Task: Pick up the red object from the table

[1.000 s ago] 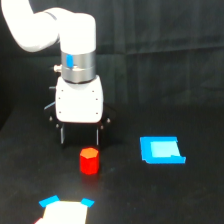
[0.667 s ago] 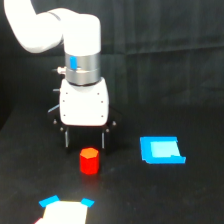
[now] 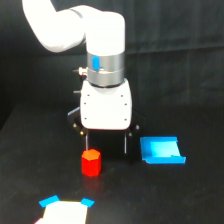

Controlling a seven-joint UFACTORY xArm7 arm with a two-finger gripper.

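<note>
The red object (image 3: 91, 163), a small red-orange hexagonal block, stands upright on the black table (image 3: 30, 165). My gripper (image 3: 106, 146) hangs under the white arm, just behind the block and a little to the exterior view's right of it. Its two thin dark fingers point down and stand apart, open and empty. The left finger (image 3: 87, 143) is right above the block's far edge; I cannot tell if it touches. The right finger (image 3: 125, 145) is well to the right of the block.
A flat blue piece (image 3: 161, 151) lies on the table to the exterior view's right of the gripper. A white piece with blue corners (image 3: 65, 211) lies at the front edge, in front of the red block. The backdrop is black.
The arm has shifted to the exterior view's right and looms larger. The gripper's middle is now right of the block instead of over it. The block has moved slightly to the right and toward the front; the blue piece has not moved.
</note>
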